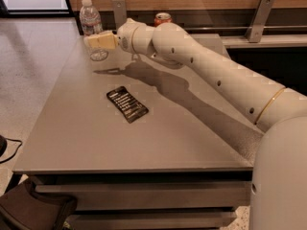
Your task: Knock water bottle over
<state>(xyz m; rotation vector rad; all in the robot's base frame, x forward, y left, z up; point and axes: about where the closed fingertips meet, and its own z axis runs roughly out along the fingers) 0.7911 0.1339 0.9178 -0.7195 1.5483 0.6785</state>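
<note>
The water bottle (90,19), clear ribbed plastic with a white cap, stands upright at the far left corner of the grey table (86,143). My gripper (99,40), cream-coloured, is level with the bottle's lower half and overlaps it in the view, hiding its middle. The bottle's base shows just below the gripper. I cannot tell whether the gripper touches the bottle. My white arm (211,75) reaches across the table from the right.
An orange-red soda can (162,18) stands at the table's far edge, behind my arm. A flat black packet (127,104) lies mid-table. A wooden wall with metal brackets (259,16) runs behind the table. A dark bag (33,212) sits on the floor at lower left.
</note>
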